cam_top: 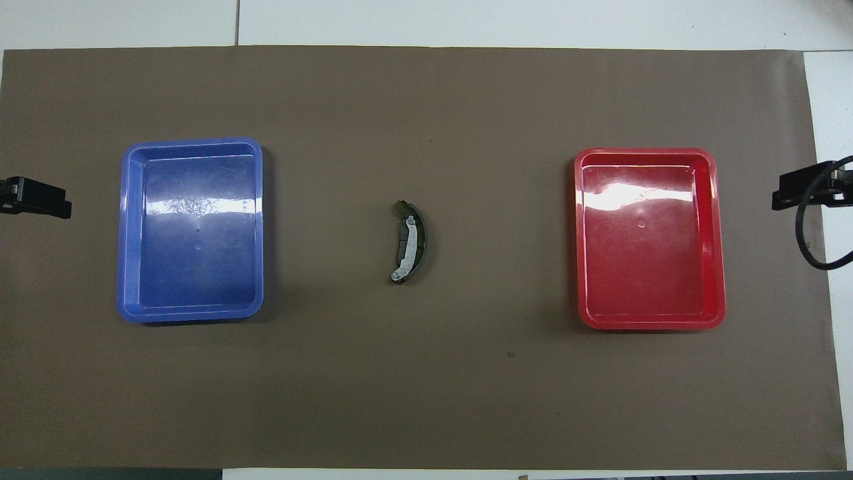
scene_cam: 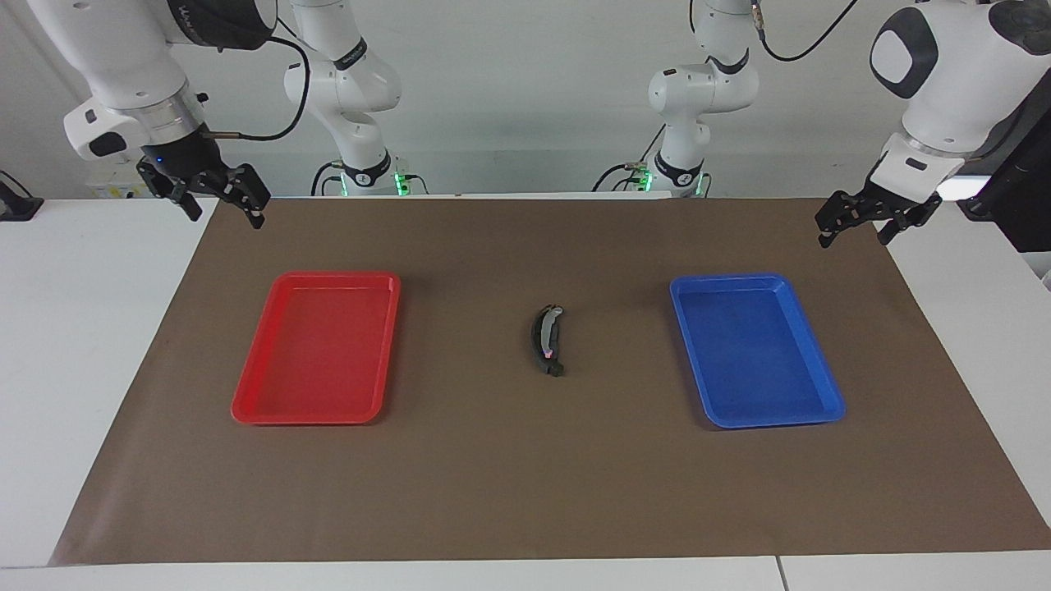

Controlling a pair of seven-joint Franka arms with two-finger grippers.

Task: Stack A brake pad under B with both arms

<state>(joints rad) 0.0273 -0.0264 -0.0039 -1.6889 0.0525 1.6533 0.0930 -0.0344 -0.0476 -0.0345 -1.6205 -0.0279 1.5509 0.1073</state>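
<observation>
B, the slim crescent with a silvery strip, lies in the middle of the brown mat between the two trays; it also shows in the overhead view. A dark-grey flat piece shows along its inner curve and seems to lie under it; this looks like the A brake pad, mostly hidden. My left gripper is open and empty, raised over the middle of the mat's edge at the left arm's end. My right gripper is open and empty, raised over the middle of the mat's edge at the right arm's end.
A blue tray lies toward the left arm's end and a red tray toward the right arm's end; nothing lies in either. The brown mat covers most of the white table.
</observation>
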